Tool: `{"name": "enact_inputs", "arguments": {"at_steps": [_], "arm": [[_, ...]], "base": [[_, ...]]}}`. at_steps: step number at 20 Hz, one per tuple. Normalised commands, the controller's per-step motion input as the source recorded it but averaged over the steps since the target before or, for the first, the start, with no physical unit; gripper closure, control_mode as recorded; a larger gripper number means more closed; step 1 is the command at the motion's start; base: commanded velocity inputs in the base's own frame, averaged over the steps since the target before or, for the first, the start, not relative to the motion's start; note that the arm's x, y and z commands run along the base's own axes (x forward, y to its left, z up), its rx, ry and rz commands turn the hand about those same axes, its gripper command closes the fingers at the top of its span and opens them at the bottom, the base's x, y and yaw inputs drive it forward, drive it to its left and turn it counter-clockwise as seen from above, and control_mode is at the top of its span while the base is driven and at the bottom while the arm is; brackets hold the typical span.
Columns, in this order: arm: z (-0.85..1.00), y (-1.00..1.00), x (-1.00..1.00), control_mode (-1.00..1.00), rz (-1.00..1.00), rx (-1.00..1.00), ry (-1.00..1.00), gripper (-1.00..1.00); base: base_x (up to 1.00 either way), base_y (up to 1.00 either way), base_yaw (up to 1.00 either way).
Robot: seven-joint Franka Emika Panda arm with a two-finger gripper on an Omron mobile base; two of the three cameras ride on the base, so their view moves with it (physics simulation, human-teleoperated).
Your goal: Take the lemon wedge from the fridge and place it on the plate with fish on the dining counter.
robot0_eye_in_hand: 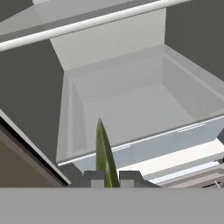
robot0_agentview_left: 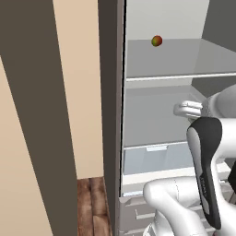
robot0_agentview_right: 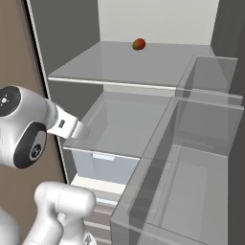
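Between your pincer's (robot0_eye_in_hand: 108,177) nearly closed tips sits what looks like the lemon wedge (robot0_eye_in_hand: 105,153), edge-on. Ahead lies the fridge (robot0_eye_in_hand: 131,105) bin; a thin grip could let it slip.

a kitchen: open fridge (robot0_agentview_right: 143,72) with shelves, clear bins, wood floor (robot0_agentview_left: 92,207).

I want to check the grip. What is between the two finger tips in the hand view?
The lemon wedge, a thin green sliver standing up, sits pinched between the gripper's tips in the hand view; the open fridge bin lies behind.
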Motion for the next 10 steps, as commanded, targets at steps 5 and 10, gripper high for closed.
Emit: {"name": "enact_inputs", "arguments": {"at_steps": [5,10], "arm": [[0.00,0.00,0.00,-1.00,0.00,0.00,0.00,1.00],[0.00,0.00,-0.03,1.00,0.00,0.00,0.01,1.00]], "base": [[0.00,0.00,0.00],[-0.40,0.01,0.00]]}}
